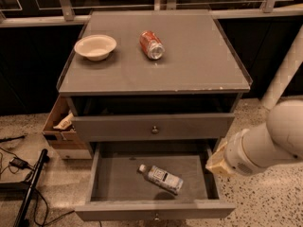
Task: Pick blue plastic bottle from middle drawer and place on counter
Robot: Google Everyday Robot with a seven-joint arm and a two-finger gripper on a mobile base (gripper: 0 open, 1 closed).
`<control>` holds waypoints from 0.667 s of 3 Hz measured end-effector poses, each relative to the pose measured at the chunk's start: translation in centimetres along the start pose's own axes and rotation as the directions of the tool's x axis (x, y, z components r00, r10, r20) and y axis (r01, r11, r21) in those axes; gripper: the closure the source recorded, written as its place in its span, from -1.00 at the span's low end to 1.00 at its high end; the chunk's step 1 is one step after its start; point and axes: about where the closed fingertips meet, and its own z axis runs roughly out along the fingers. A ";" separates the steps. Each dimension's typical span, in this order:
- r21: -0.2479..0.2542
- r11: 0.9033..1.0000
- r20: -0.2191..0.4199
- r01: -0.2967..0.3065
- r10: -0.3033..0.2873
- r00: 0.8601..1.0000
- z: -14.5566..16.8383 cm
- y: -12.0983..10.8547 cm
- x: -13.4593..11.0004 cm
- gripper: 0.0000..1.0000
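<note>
The blue plastic bottle (161,178) lies on its side on the floor of the open middle drawer (118,181), white cap pointing back left. The counter (189,65) is the grey top of the cabinet above. My white arm comes in from the right. Its tan gripper end (216,163) hangs just over the drawer's right wall, to the right of the bottle and apart from it. Nothing shows in the gripper.
A red soda can (151,45) lies on its side and a white bowl (95,47) stands on the counter's back half. The knobbed drawer front (155,129) above is slightly open. A cardboard box (59,124) and a black stand with cables (28,188) are on the left; a white post (284,70) is on the right.
</note>
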 end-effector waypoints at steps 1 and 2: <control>-0.019 1.000 0.091 -0.022 0.024 0.996 5.9 1.1 0.6 1.00; -0.049 0.997 0.204 -0.051 0.060 0.977 12.5 1.9 0.3 1.00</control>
